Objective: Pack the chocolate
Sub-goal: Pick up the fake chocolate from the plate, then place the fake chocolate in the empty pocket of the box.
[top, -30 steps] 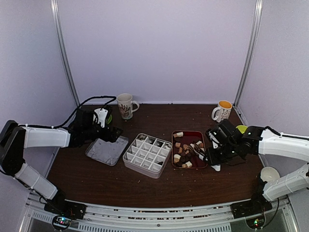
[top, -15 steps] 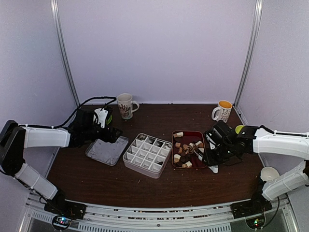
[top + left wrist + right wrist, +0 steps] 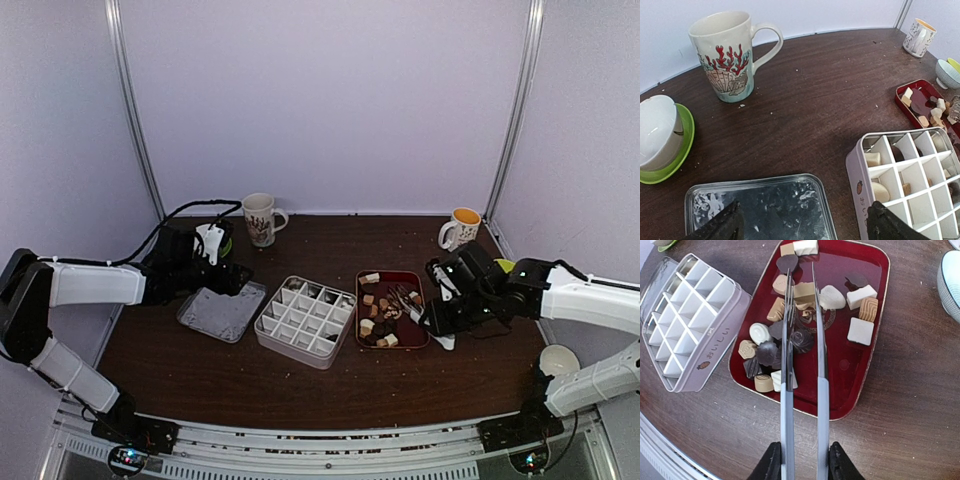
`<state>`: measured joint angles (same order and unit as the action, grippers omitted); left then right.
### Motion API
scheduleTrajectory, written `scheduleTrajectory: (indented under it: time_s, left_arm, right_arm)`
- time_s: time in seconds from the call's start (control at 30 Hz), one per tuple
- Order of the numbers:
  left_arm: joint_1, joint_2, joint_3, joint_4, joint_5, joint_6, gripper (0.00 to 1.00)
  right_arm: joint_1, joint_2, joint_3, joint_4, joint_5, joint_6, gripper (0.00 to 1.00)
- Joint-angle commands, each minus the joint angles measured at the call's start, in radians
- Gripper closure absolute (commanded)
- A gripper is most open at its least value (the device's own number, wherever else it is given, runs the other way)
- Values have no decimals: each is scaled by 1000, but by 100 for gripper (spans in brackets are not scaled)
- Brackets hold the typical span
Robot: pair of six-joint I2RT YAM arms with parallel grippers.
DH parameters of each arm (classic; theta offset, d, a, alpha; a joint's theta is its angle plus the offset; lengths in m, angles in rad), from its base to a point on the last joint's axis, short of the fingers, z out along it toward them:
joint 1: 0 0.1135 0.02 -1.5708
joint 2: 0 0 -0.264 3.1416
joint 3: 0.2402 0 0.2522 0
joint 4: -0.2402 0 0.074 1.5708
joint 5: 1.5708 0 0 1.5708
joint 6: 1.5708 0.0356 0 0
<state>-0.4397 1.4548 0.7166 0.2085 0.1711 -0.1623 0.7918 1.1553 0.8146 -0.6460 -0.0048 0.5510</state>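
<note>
Chocolate pieces [image 3: 802, 340] in dark, tan and white lie scattered in the red tray [image 3: 842, 370], right of centre in the top view. A few more sit in cells of the white divided box [image 3: 905, 175] just left of the tray. At the left of the top view, the left gripper [image 3: 802, 226] hangs over the flat clear plastic lid [image 3: 760, 200] with its fingers spread wide and nothing between them. A coral-patterned mug [image 3: 725, 55] stands at the upper left of the left wrist view. On the right, the right gripper [image 3: 802, 462] is clamped on the metal tongs [image 3: 785, 365]. Their two arms reach over the middle of the tray, tips slightly apart above the pieces.
</note>
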Motion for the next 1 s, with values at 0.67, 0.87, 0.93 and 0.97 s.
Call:
scheduleTrajectory:
  time_s: [0.67, 0.87, 0.93, 0.97]
  left_arm:
    - [-4, -10, 24, 28, 7, 3, 14]
    - [-4, -10, 27, 24, 4, 4, 14]
    - [-4, -11, 26, 23, 5, 4, 14]
    - [-4, -11, 26, 23, 4, 4, 14]
  right_arm:
    - [146, -29, 41, 232, -308, -110, 82]
    - [182, 24, 58, 164, -278, -141, 82]
    - [186, 36, 72, 171, -270, -147, 82]
    - [186, 43, 79, 176, -269, -149, 82]
